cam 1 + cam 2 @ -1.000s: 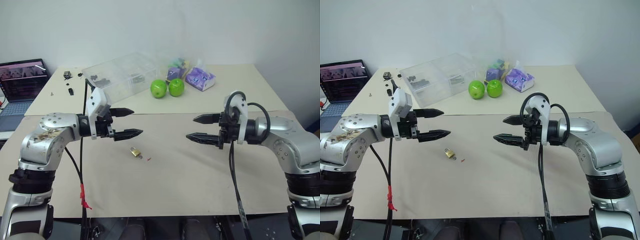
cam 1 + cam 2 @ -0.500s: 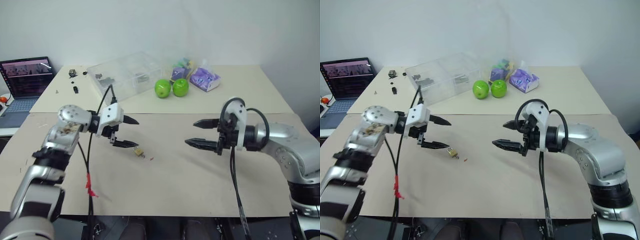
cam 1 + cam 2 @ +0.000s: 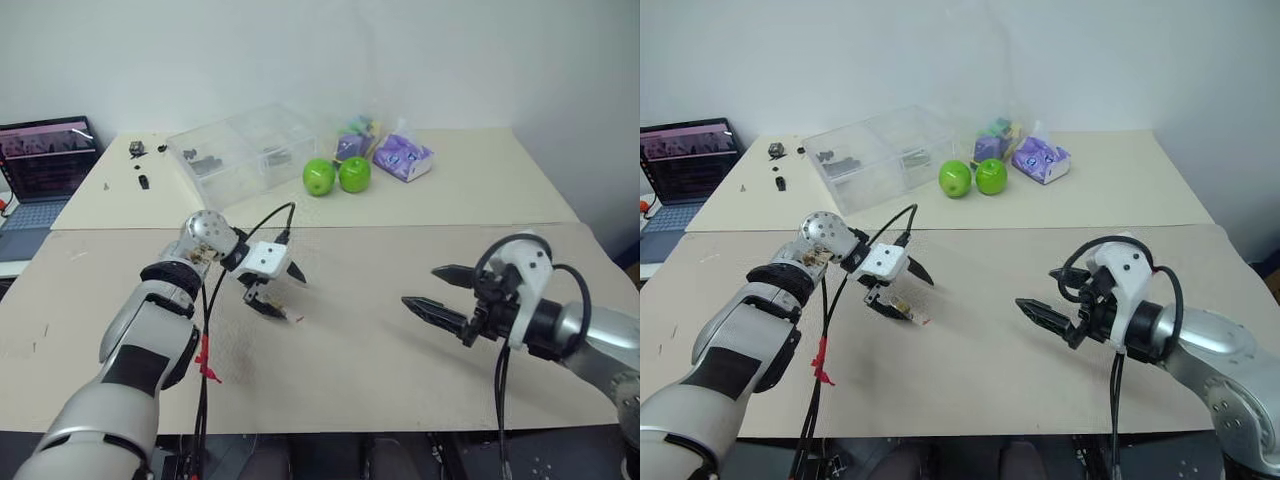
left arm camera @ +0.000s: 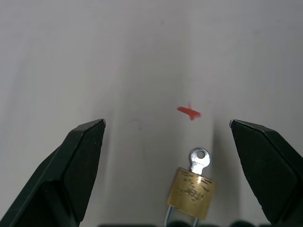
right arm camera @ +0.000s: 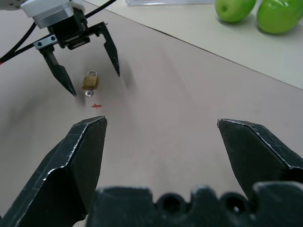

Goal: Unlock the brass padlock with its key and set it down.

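The brass padlock (image 4: 191, 191) lies flat on the beige table (image 3: 380, 350), with the silver key (image 4: 199, 158) sticking out of its base. My left gripper (image 3: 283, 296) is open and tilted down over the padlock, one finger on either side without touching it. The right wrist view shows the same: the padlock (image 5: 90, 81) sits between the left gripper's spread fingers (image 5: 111, 51). My right gripper (image 3: 421, 287) is open and empty. It hovers to the right, well away from the padlock and pointing towards it.
A tiny red speck (image 4: 189, 112) lies just beyond the key. At the back stand a clear plastic box (image 3: 245, 150), two green apples (image 3: 318, 178), and purple packets (image 3: 400, 155). A laptop (image 3: 45, 160) sits far left. A black cable with red tape (image 3: 205, 360) hangs from my left arm.
My left gripper dropped, rolled and tipped down until its open fingers straddled the padlock. My right gripper pulled back and to the right, still open. The padlock has not moved.
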Robot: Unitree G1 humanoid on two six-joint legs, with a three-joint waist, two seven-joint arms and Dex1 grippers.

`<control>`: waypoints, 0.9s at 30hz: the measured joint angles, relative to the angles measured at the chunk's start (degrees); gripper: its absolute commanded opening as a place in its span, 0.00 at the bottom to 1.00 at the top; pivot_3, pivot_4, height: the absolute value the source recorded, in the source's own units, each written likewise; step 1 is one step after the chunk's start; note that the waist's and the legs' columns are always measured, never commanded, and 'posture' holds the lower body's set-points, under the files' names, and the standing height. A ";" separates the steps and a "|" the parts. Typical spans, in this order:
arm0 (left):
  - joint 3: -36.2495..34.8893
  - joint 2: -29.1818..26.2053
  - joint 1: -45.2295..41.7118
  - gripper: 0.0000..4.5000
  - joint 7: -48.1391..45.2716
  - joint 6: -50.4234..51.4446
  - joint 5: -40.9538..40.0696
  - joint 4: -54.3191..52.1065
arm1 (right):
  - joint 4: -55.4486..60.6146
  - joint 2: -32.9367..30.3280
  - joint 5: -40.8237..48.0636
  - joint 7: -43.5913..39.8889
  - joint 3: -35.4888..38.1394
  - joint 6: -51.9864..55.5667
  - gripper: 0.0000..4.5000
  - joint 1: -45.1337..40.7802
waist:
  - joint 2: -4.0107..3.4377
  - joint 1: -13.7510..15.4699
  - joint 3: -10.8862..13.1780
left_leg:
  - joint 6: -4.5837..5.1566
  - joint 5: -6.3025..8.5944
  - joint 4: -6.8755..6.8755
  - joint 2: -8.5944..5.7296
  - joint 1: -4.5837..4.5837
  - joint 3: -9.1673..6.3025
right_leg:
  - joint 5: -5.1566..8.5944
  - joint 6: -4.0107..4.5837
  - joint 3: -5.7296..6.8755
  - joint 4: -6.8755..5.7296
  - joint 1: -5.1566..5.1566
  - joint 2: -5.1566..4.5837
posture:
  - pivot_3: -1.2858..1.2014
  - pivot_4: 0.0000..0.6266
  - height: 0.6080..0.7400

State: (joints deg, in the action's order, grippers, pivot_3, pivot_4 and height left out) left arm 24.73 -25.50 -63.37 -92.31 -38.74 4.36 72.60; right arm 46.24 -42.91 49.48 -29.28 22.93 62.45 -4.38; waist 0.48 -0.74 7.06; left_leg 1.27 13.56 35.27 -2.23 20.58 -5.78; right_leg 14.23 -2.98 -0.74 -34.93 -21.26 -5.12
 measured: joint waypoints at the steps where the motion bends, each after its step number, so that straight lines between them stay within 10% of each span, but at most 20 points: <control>1: 0.09 0.04 -0.13 1.00 0.00 -0.12 0.43 0.70 | 0.82 0.00 1.12 0.97 0.79 0.20 0.98 0.73 | 0.01 -0.03 0.00 | 0.01 0.01 -0.01 0.00 -0.05 0.00 | 0.01 -0.01 0.00 0.00 0.04 0.00 | 0.52 0.24 1.00; 27: -2.49 -1.30 -1.03 1.00 1.32 1.24 12.05 3.77 | 0.41 -4.51 7.08 7.34 1.46 -0.72 0.98 2.98 | 0.01 -0.08 0.01 | 0.10 0.06 0.00 0.01 -0.11 0.00 | 0.04 -0.07 0.00 -0.02 0.10 0.03 | 0.52 0.24 1.00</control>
State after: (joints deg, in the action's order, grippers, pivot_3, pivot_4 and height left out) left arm 22.24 -26.80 -64.40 -90.99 -37.50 16.41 76.37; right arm 46.65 -47.43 56.56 -21.95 24.39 61.73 -1.41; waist 0.49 -0.82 7.07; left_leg 1.37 13.61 35.27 -2.22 20.47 -5.78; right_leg 14.27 -3.05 -0.74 -34.95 -21.16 -5.09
